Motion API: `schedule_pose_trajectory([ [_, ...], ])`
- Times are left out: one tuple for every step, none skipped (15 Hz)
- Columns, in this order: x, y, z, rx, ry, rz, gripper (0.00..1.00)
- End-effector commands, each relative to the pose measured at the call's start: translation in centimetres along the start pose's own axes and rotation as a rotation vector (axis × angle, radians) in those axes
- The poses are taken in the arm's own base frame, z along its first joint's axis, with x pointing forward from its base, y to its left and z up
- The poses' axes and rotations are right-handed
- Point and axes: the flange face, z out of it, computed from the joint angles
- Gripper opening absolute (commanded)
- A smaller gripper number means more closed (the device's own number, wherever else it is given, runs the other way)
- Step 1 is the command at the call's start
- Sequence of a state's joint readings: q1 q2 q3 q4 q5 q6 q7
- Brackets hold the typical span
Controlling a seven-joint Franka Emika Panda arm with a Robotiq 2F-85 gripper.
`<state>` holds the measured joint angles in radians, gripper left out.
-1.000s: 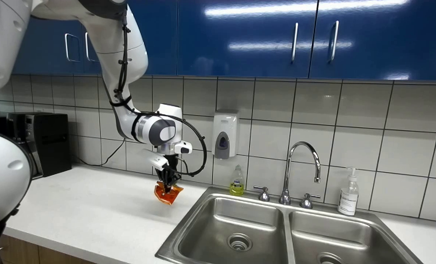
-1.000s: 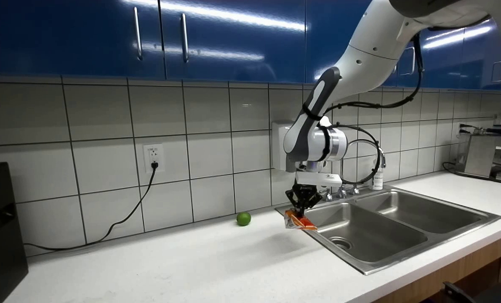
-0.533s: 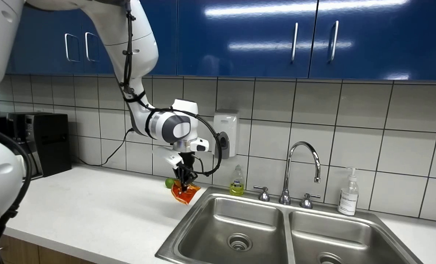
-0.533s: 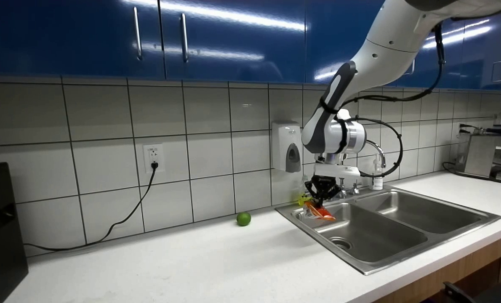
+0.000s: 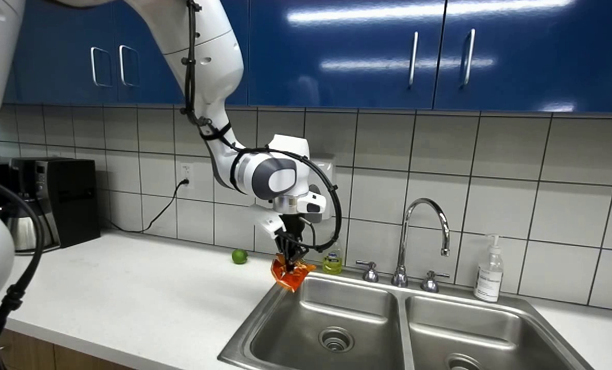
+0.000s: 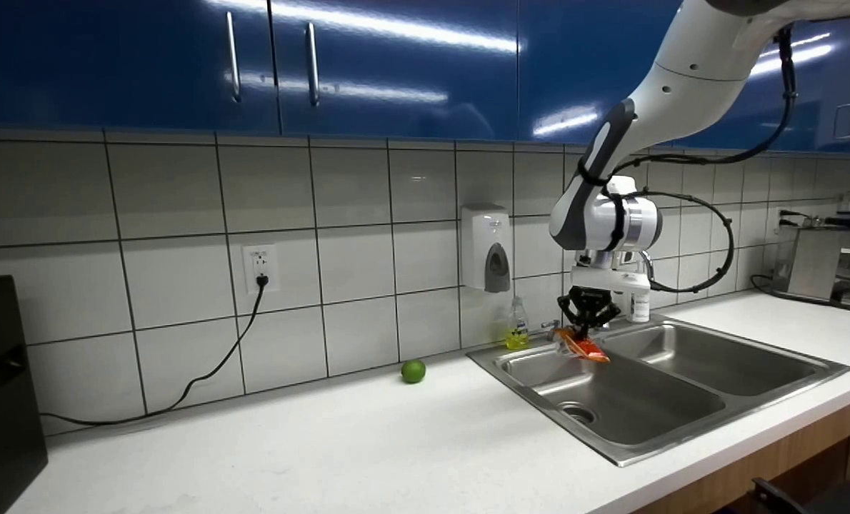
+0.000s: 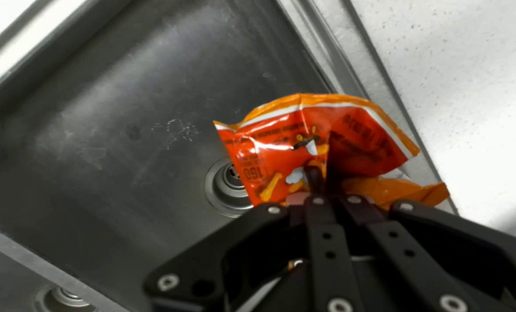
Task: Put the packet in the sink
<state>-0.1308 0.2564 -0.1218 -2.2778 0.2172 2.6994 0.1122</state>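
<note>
The packet is a crumpled orange-red, shiny bag (image 5: 285,280). My gripper (image 5: 289,265) is shut on it, and the packet hangs from the fingertips. In an exterior view the packet (image 6: 591,350) is held above the sink (image 6: 653,410), raised over its back part near the taps. In the wrist view the packet (image 7: 266,151) is pinched in a fold between the fingers (image 7: 327,184). Below it lie one basin of the steel double sink (image 7: 132,112) and its drain, with the rim and white counter to the right. The packet's lower side is partly hidden.
A tall curved faucet (image 5: 403,241) stands behind the sink with handles beside it. A yellow soap bottle (image 5: 332,262) and a white pump bottle (image 5: 488,280) stand at the back rim. A green lime (image 6: 413,371) lies on the counter. A dispenser (image 6: 483,246) hangs on the wall.
The arm has carried the packet sideways from above the counter to over the sink's near-wall part. The lime came into view behind it in an exterior view. The grip looks the same.
</note>
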Motion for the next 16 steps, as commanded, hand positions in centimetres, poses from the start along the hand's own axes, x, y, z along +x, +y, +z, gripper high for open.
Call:
schedule_pose_trajectory([
  [0.4, 2.4, -1.1, 0.003, -0.001, 0.043, 0.0],
  [0.6, 3.0, -1.0, 0.001, -0.001, 0.055, 0.0],
  [0.8, 3.5, -1.0, 0.0, 0.0, 0.065, 0.0],
  [0.9, 4.0, -0.9, 0.0, -0.003, 0.077, 0.0],
  [0.9, 4.4, -0.7, -0.003, -0.003, 0.087, 0.0],
  [1.0, 4.8, -0.4, -0.003, -0.008, 0.097, 0.0],
  [1.1, 5.2, -0.1, -0.002, -0.01, 0.107, 0.0],
  [1.1, 5.6, 0.5, -0.004, -0.014, 0.12, 0.0],
  [1.1, 5.9, 1.0, -0.006, -0.02, 0.13, 0.0],
  [1.2, 6.3, 1.6, -0.009, -0.024, 0.139, 0.0],
  [1.2, 6.7, 2.3, -0.013, -0.03, 0.149, 0.0],
  [1.3, 7.1, 3.0, -0.017, -0.037, 0.158, 0.0],
  [1.4, 7.5, 3.7, -0.021, -0.044, 0.167, 0.0],
  [1.6, 7.9, 4.5, -0.024, -0.049, 0.175, 0.0],
  [1.7, 8.3, 5.0, -0.03, -0.052, 0.184, 0.0],
  [2.0, 8.6, 5.7, -0.035, -0.053, 0.191, 0.0],
])
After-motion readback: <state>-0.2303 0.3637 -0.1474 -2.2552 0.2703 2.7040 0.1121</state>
